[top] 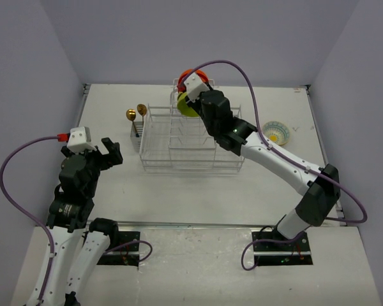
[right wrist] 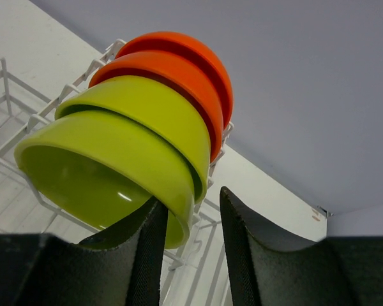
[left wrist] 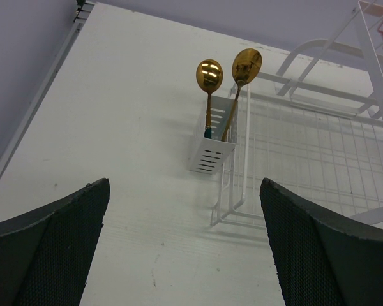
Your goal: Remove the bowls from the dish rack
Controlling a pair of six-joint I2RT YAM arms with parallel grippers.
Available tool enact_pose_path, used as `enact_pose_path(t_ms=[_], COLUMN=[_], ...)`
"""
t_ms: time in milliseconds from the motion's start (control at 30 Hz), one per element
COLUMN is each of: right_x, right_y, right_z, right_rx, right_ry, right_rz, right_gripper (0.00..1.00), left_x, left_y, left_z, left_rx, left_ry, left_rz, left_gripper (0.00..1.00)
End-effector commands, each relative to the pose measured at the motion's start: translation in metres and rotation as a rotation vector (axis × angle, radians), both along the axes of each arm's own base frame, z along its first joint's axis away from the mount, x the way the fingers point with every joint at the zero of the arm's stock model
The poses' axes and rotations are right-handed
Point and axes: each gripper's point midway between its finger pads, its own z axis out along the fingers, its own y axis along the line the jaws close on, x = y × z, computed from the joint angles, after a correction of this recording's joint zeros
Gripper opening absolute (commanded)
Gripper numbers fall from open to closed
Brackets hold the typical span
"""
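Several bowls stand on edge in a row at the far end of the white wire dish rack (top: 191, 145): two lime-green ones (right wrist: 108, 159) (right wrist: 159, 105) in front of two orange-red ones (right wrist: 182, 73). From above they show as green (top: 185, 106) and orange (top: 193, 74). My right gripper (right wrist: 191, 213) straddles the rim of the nearest green bowl. Its left finger is inside the bowl against the wall. Its right finger (right wrist: 255, 248) is outside, with a gap to the rim. A pale patterned bowl (top: 276, 132) lies on the table right of the rack. My left gripper (left wrist: 184, 186) hangs open over bare table.
Two gold spoons (left wrist: 209, 75) (left wrist: 246, 64) stand in a small white caddy (left wrist: 212, 153) hooked on the rack's left side (left wrist: 236, 191). The rack's upright divider loops (right wrist: 13, 121) run beneath the bowls. Walls close the table at the back and sides.
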Motion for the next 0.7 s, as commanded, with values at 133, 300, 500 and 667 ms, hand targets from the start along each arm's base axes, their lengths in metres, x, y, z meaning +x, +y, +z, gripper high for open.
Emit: enact_pose_path(t_ms=[133, 300, 500, 667], right_x=[0.006, 0.004, 0.0, -0.001], right_y=[0.005, 0.001, -0.008, -0.011], right_z=[0.011, 0.013, 0.018, 0.018], right_rx=[0.055, 0.079, 0.106, 0.118], right_ry=[-0.046, -0.068, -0.108, -0.123], right_rz=[0.006, -0.005, -0.027, -0.034], right_gripper=[0.35, 0.29, 0.23, 0.19], left_x=[0.002, 0.002, 0.003, 0.004], left_y=[-0.002, -0.002, -0.002, -0.002], left_z=[0.01, 0.01, 0.01, 0.008], left_rx=[-0.013, -0.013, -0.012, -0.011], left_ry=[-0.045, -0.043, -0.04, -0.034], left_rz=[-0.008, -0.008, -0.005, -0.004], left_gripper=[1.0, 1.0, 1.0, 1.0])
